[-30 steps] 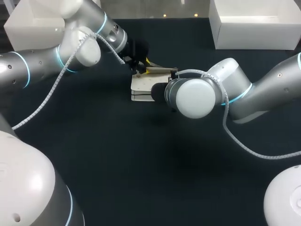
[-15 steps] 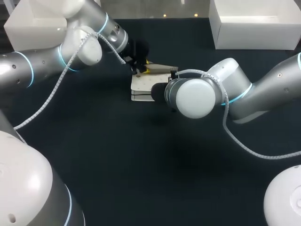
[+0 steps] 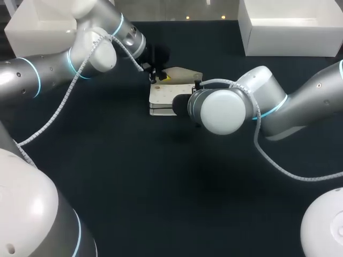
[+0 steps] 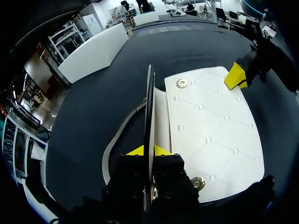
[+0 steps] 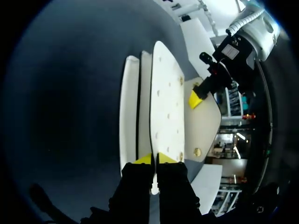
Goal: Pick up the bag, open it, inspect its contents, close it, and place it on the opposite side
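Note:
A white quilted bag [image 3: 161,99] lies flat on the dark table, its flap [image 3: 183,74] raised off the body. My left gripper [image 3: 159,78] is at the flap's near corner. In the left wrist view the gripper [image 4: 148,151] is shut on the flap [image 4: 149,102], which shows edge-on beside the quilted front panel [image 4: 212,140] and a loose strap [image 4: 117,142]. My right gripper [image 5: 154,160] is shut on the edge of the front panel [image 5: 166,102]. The flap [image 5: 205,123] stands open behind that panel. In the head view the right wrist [image 3: 222,110] hides its fingers.
A white box [image 3: 289,29] stands at the back right of the table and another [image 3: 37,27] at the back left. Dark bare tabletop [image 3: 161,176] stretches in front of the bag.
My left gripper has closed on the flap. The right arm has stayed put.

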`<state>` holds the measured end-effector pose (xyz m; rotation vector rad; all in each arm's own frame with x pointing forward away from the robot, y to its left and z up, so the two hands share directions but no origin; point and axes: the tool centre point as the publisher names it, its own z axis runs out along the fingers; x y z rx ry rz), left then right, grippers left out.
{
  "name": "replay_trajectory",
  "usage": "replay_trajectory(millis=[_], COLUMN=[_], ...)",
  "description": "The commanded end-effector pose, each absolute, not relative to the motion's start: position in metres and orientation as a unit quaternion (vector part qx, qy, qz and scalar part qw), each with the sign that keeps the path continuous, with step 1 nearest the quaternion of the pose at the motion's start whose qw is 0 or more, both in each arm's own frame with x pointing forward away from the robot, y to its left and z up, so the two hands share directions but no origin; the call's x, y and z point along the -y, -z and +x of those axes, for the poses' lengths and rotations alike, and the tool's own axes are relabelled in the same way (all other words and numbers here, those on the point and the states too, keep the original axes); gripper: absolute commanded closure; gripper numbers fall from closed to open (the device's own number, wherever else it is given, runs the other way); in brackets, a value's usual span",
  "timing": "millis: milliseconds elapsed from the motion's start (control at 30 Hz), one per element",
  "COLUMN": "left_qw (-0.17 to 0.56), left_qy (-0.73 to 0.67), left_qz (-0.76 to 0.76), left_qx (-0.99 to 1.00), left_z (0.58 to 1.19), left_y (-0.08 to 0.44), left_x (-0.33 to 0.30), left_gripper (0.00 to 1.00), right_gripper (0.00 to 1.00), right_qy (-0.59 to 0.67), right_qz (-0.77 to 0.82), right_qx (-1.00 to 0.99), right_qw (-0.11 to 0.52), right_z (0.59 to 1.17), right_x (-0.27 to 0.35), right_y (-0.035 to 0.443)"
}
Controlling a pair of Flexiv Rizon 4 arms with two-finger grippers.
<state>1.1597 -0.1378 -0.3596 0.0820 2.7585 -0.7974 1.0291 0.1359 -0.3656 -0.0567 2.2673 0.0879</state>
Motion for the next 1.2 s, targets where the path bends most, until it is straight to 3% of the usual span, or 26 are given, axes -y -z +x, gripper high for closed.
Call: replay_trajectory(millis=[33, 100, 133, 167, 200, 233, 800, 1000, 1100, 1200], left_qw=[0.133, 0.134, 0.134, 0.135, 0.135, 0.135, 0.136, 0.139, 0.139, 0.14], left_qy=[0.281, 0.283, 0.284, 0.285, 0.285, 0.286, 0.295, 0.301, 0.303, 0.306], left_qz=[0.029, 0.029, 0.03, 0.03, 0.03, 0.029, 0.027, 0.036, 0.043, 0.051], left_qx=[-0.95, -0.949, -0.949, -0.949, -0.948, -0.948, -0.945, -0.943, -0.942, -0.94], left_z=[1.162, 1.162, 1.162, 1.162, 1.162, 1.162, 1.161, 1.158, 1.155, 1.152], left_y=[0.362, 0.36, 0.358, 0.357, 0.355, 0.353, 0.308, 0.287, 0.275, 0.264], left_x=[0.138, 0.138, 0.138, 0.138, 0.138, 0.138, 0.143, 0.146, 0.147, 0.149], left_gripper=[1.0, 1.0, 1.0, 1.0, 1.0, 1.0, 1.0, 1.0, 1.0, 1.0], right_gripper=[1.0, 1.0, 0.8, 0.55, 0.2, 0.0, 0.0, 0.27, 0.52, 0.61], right_qy=[-0.041, -0.041, -0.041, -0.042, -0.046, -0.048, -0.054, -0.043, -0.033, -0.025], right_qz=[-0.023, -0.022, -0.021, -0.018, -0.016, -0.014, -0.056, -0.059, -0.063, -0.068], right_qx=[-0.877, -0.877, -0.877, -0.878, -0.878, -0.879, -0.913, -0.916, -0.917, -0.918], right_qw=[0.478, 0.478, 0.479, 0.477, 0.475, 0.474, 0.4, 0.395, 0.392, 0.39], right_z=[1.027, 1.027, 1.027, 1.027, 1.026, 1.026, 1.013, 1.02, 1.026, 1.03], right_x=[-0.134, -0.134, -0.133, -0.133, -0.133, -0.132, -0.117, -0.11, -0.11, -0.11], right_y=[0.369, 0.368, 0.367, 0.366, 0.364, 0.362, 0.298, 0.278, 0.269, 0.262])
